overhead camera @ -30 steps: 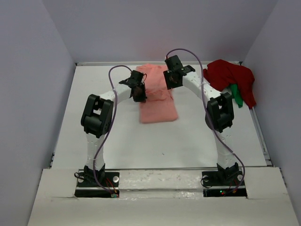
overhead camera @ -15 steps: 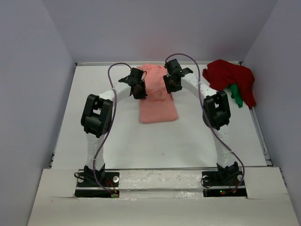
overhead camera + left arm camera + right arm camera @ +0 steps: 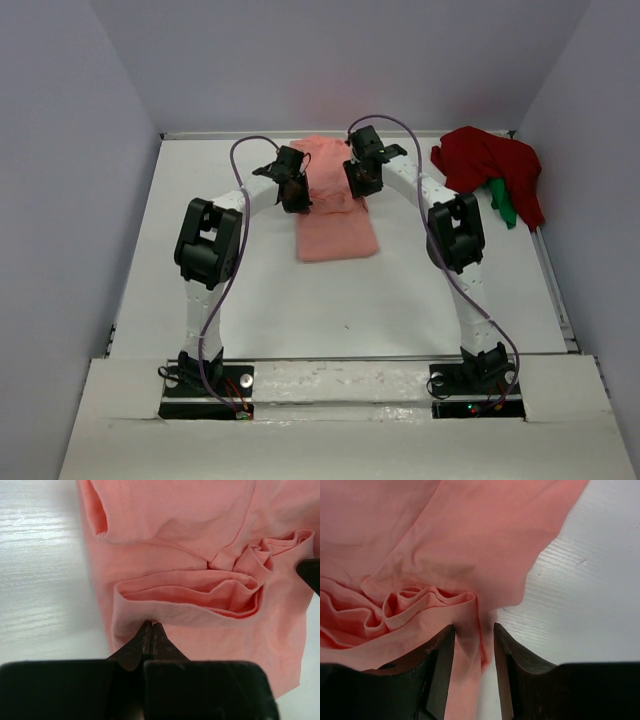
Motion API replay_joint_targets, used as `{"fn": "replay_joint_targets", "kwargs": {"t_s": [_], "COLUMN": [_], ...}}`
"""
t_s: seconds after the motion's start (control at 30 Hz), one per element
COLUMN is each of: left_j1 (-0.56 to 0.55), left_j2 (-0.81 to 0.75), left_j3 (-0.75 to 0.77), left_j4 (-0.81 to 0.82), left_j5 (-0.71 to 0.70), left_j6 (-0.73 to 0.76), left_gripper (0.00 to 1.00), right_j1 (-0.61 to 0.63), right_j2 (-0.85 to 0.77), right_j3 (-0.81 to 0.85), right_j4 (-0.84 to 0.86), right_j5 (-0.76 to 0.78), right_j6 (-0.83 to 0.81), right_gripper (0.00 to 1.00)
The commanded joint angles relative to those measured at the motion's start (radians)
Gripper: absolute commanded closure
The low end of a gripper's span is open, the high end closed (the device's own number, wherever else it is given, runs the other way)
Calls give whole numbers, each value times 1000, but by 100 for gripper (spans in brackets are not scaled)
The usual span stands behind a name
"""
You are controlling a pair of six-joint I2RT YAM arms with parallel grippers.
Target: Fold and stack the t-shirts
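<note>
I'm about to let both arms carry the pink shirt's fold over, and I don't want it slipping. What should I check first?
1. Grip, left tool: ok, closed on the salmon-pink shirt at its folded edge.
2. Grip, right tool: cannot tell; jaws apart with cloth between them.
3. Cloth smooth between the tools: not ok, bunched in ripples.
4. Near half of that shirt flat on the table: ok.
5. dark red shirt and green shirt out of the way: ok, heaped at far right.

Rumpled salmon-pink t-shirt on white table, left hand pinched tight on a raised fold's edge
</note>
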Motion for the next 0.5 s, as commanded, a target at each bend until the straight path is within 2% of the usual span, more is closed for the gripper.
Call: {"fn": "replay_joint_targets", "kwargs": {"t_s": [0.0,0.23,0.47], "left_j1": [3,5,5], "left_j2": [-5,4,20], "left_j3": [31,31,33], "left_j4": [15,20,26], "left_j5": [5,4,22], "left_j6": [-6,-2,-1], "left_gripper": [100,100,100], "right_j1": [1,1,11], "right_j2": [14,43,28], "right_j3": [47,57,65], "right_j4": [2,-7,-18], "right_j5": [-33,-48,16], "right_j6": [-11,-7,-13], "right_gripper": [58,59,58]}}
